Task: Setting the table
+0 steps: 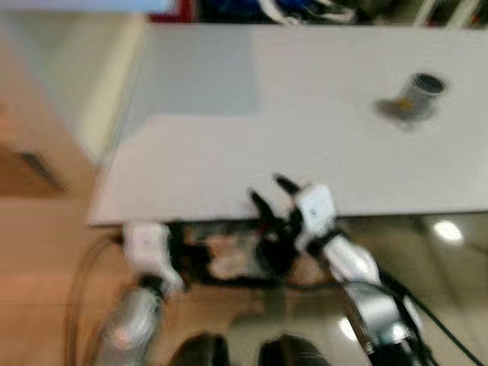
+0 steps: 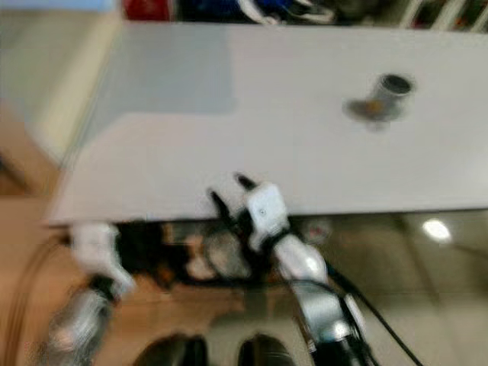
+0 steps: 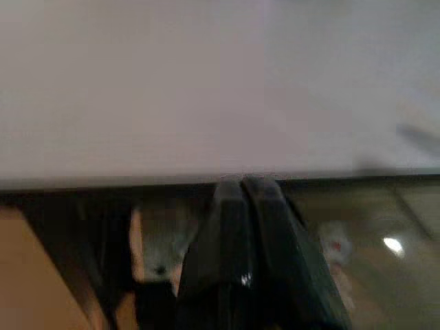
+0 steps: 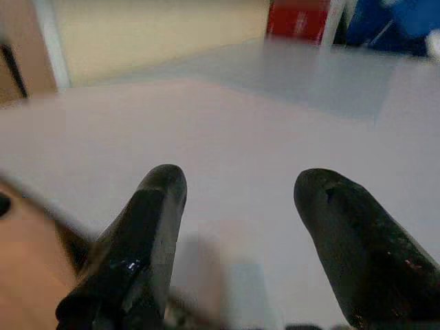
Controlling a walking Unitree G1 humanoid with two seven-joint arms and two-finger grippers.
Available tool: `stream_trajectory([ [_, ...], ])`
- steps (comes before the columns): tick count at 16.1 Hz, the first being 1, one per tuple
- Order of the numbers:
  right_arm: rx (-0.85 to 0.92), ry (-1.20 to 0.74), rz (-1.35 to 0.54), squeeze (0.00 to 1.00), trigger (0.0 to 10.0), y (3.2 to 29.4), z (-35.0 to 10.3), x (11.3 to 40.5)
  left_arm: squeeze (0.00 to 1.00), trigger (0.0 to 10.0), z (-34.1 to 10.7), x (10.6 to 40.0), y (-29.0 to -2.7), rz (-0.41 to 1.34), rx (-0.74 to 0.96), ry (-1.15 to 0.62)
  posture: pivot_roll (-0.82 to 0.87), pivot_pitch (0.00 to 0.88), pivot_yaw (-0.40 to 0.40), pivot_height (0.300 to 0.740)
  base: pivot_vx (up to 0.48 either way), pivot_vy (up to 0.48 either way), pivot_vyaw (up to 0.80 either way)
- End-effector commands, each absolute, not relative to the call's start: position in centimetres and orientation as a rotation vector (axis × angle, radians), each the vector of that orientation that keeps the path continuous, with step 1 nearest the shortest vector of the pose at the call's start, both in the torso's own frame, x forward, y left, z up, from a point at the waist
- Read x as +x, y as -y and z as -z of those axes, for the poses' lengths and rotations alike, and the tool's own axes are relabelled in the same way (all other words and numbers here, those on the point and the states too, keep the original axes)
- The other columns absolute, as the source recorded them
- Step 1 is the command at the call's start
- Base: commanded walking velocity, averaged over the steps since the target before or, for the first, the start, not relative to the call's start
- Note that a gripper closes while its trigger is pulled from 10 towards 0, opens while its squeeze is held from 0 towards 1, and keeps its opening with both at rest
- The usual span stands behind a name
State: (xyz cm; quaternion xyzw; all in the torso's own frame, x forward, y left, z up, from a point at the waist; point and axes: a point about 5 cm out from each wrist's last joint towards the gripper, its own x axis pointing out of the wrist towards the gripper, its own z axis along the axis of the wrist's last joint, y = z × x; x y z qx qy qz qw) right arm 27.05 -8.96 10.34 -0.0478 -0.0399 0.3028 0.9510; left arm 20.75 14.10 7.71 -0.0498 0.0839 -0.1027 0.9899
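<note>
Grey cup (image 1: 418, 95) far across table (image 1: 229, 152), right gripper (image 1: 268, 194) spread

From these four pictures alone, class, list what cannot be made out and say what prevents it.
- Grey cup on the white table: contents, lost to motion blur in both eye views.
- Things under the table's near edge: blurred and shadowed.
- Left end effector: holding anything? Dark, blurred wrist view.
- Far clutter: cut off by the top edge.

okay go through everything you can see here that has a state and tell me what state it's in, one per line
Right gripper: open, empty, fingers spread over the table's near edge.
Left gripper: shut, empty, held below the table's near edge.
Cup: standing upright, mouth open toward the camera, far right on the table; contents too blurred to tell.
Table: white top, bare apart from the cup.
</note>
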Motion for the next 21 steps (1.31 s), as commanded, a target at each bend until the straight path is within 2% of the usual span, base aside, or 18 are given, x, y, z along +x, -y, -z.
stream_trajectory([
  [1,-0.092,0.101,-0.624,0.00,10.0,8.5,-10.7,27.1,0.00,10.0,-7.4,20.7,-13.8,0.221,-0.086,-0.175,-0.02,0.124,-0.013,0.740,0.000,0.472,0.00],
  [8,-0.127,0.031,-0.703,0.00,10.0,7.5,-9.3,27.3,0.00,10.0,-6.4,20.7,-14.3,0.178,-0.097,-0.184,-0.01,0.111,-0.023,0.740,0.000,0.472,0.00],
  [18,-0.136,0.047,-0.702,0.00,10.0,7.5,-9.3,27.6,0.00,10.0,-6.4,20.8,-14.1,0.201,-0.086,-0.165,-0.01,0.111,-0.023,0.740,0.000,0.472,0.00],
  [21,-0.117,0.055,-0.650,0.00,10.0,7.8,-9.9,28.5,0.00,10.0,-7.6,21.5,-14.7,0.181,-0.078,-0.104,-0.01,0.106,-0.027,0.740,0.000,0.325,0.00],
])
